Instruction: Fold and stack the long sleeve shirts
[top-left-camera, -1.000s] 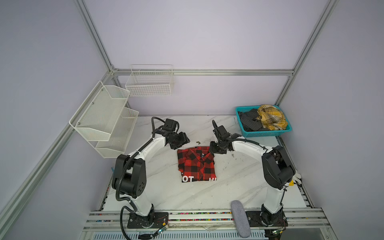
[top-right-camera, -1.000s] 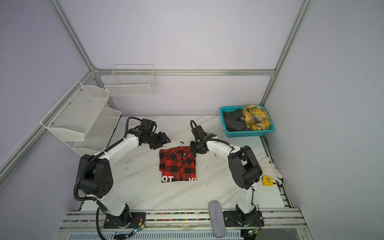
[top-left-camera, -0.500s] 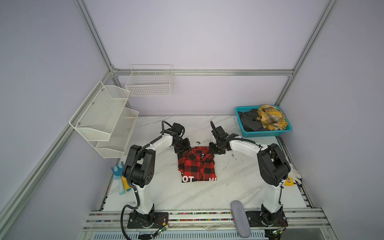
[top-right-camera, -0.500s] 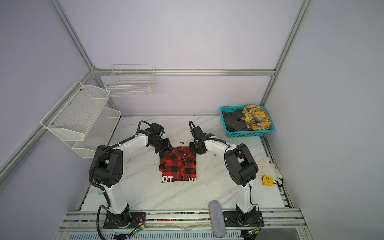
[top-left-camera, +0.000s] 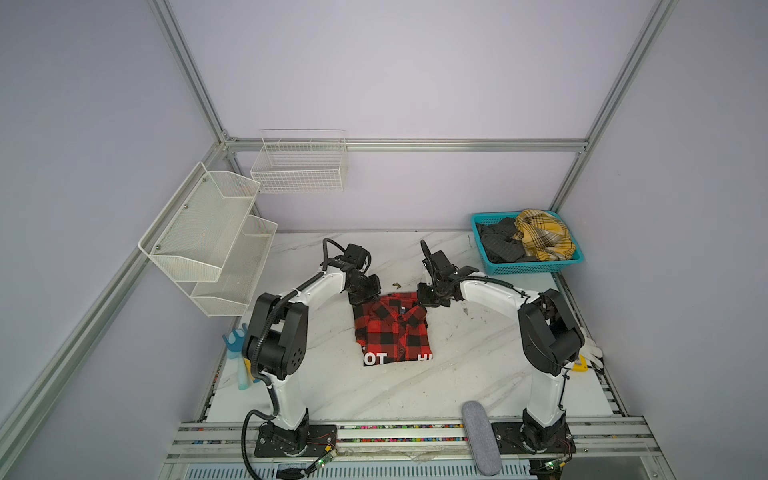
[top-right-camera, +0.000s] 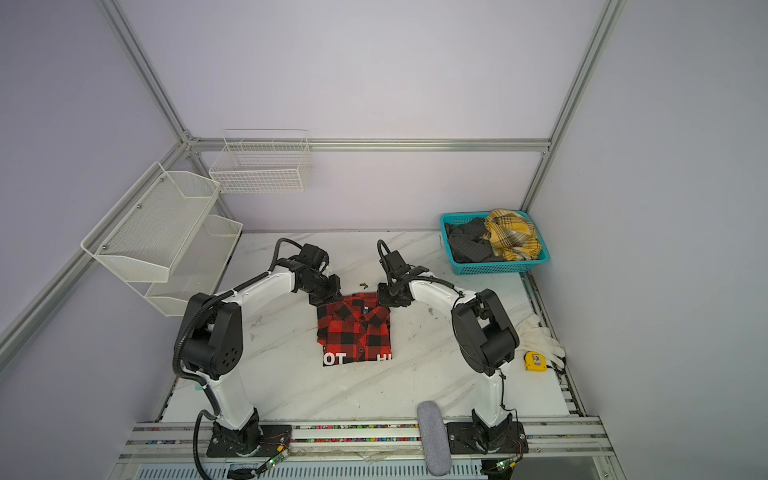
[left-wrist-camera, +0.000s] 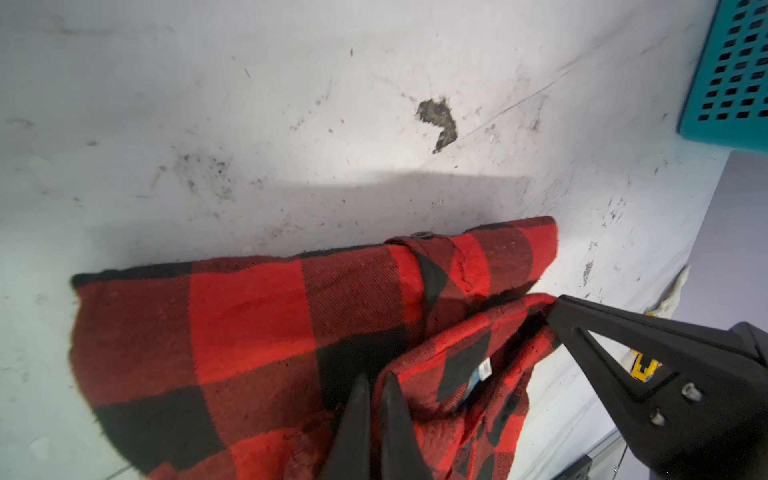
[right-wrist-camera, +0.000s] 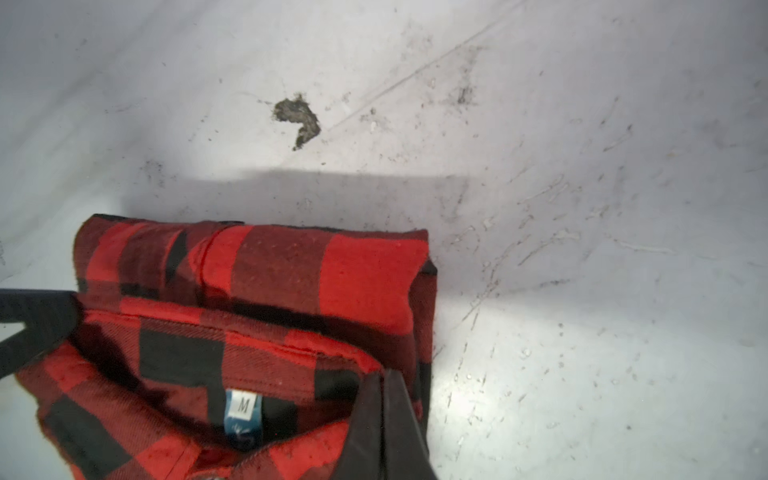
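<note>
Shirt (top-left-camera: 392, 328) in red-and-black check, folded into a rectangle at the centre of the marble table (top-left-camera: 332, 395), collar end farthest from the arm bases. Left gripper (top-left-camera: 362, 298) and right gripper (top-left-camera: 427, 298) each pinch a far corner, fingers clenched on cloth; teal basket (top-left-camera: 536, 266) well apart.

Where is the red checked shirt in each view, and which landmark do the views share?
In a top view: red checked shirt, middle of the table.
In a top view: same place.
Left wrist: shoulder and collar, close up.
Right wrist: collar with size tag, close up.
Shared landmark: dark mark on the table beyond the collar, in every view.
</note>
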